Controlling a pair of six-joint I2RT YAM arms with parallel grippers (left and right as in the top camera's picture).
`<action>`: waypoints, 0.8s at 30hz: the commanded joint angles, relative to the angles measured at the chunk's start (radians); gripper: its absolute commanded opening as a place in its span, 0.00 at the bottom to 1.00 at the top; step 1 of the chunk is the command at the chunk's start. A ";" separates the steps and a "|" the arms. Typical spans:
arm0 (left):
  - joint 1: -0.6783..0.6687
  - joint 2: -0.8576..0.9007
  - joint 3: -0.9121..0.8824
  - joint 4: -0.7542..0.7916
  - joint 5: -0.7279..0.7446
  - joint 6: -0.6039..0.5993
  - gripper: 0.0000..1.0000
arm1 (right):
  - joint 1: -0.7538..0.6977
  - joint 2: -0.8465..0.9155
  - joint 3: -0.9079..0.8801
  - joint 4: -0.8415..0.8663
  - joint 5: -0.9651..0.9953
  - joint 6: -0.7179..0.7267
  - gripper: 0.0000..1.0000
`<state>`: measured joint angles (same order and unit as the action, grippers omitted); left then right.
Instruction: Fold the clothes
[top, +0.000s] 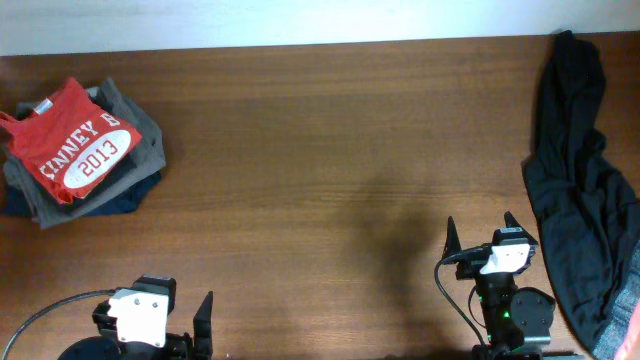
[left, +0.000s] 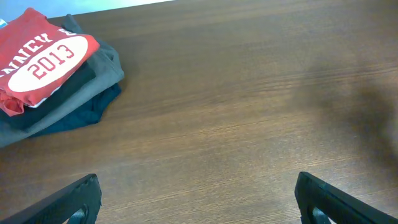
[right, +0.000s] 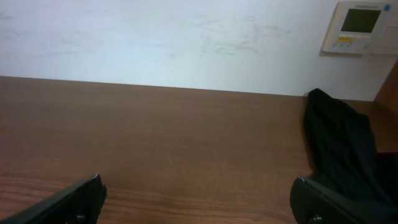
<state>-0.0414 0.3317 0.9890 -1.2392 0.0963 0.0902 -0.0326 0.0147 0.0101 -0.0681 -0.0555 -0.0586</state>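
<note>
The clothes lie at both ends of the wooden table. A folded red-orange T-shirt (top: 75, 150) (left: 43, 59) with white lettering and "2013" in a white oval tops a stack at the far left. A limp black garment (top: 575, 180) (right: 339, 143) sprawls unfolded along the right edge. My left gripper (left: 198, 180) hovers high at the front left, open and empty, well short of the stack. My right gripper (top: 480, 222) (right: 198, 182) stands open at the front right with nothing between its fingers. Its right finger is close beside the black garment.
Under the red shirt sit a folded grey garment (top: 140, 125) (left: 102, 71) and a dark blue one (top: 125, 200) (left: 74, 118). Bare wood table (top: 330, 170) spans the middle. A white wall with a control panel (right: 359, 26) stands behind the table's far edge.
</note>
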 joint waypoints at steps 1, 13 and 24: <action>-0.005 -0.003 -0.003 0.000 -0.007 0.016 0.99 | 0.005 -0.008 -0.005 -0.006 0.012 -0.005 0.99; -0.005 -0.003 -0.003 0.000 -0.007 0.016 0.99 | 0.005 -0.008 -0.005 -0.007 0.012 -0.005 0.99; -0.005 -0.004 -0.026 0.022 -0.007 0.016 0.99 | 0.005 -0.008 -0.005 -0.007 0.012 -0.005 0.99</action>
<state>-0.0414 0.3317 0.9867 -1.2350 0.0963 0.0906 -0.0326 0.0147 0.0101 -0.0681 -0.0555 -0.0601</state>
